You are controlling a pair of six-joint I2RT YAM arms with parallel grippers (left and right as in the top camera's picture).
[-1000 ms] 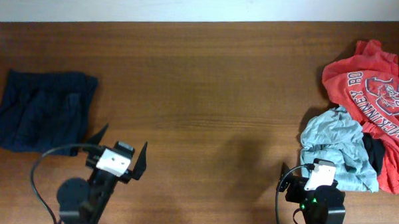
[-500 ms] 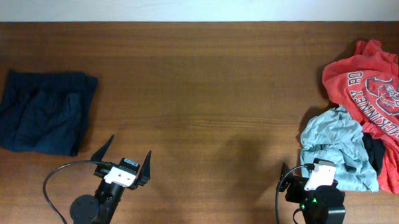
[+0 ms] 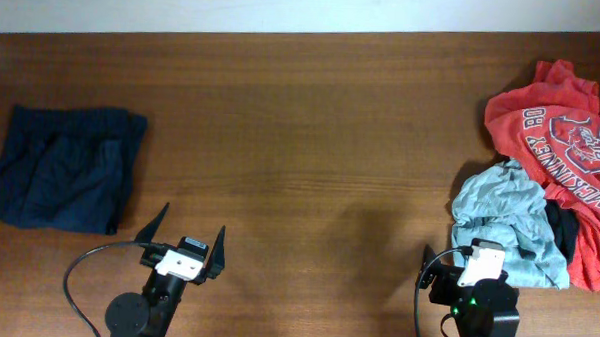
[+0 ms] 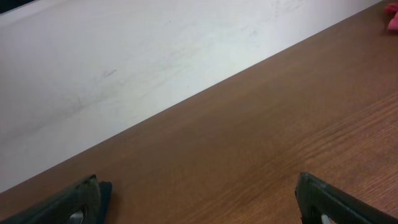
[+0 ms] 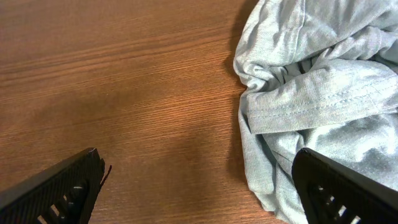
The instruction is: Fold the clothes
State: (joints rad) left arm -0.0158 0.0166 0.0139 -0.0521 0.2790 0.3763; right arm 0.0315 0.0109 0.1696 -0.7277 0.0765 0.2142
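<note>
The clothes (image 3: 65,167), a dark navy garment, lie in a compact, roughly square bundle at the table's left side. My left gripper (image 3: 192,223) stands open near the front edge, to the right of and below the bundle, apart from it. In the left wrist view the left gripper (image 4: 198,180) has nothing but bare wood between its wide-spread fingers. My right gripper (image 5: 198,155) is open too, low at the front right, and its right finger (image 5: 336,186) overlaps the edge of a grey shirt (image 5: 311,93).
A pile of other garments lies at the right: a red printed shirt (image 3: 561,138), the grey shirt (image 3: 503,221) and a bit of black cloth (image 3: 563,226). A pale wall (image 4: 155,56) runs along the table's far edge.
A second ago the left gripper's fingertip was near the navy bundle's lower right corner. It has since drawn back to the right and toward the front edge. The right arm has not moved.
</note>
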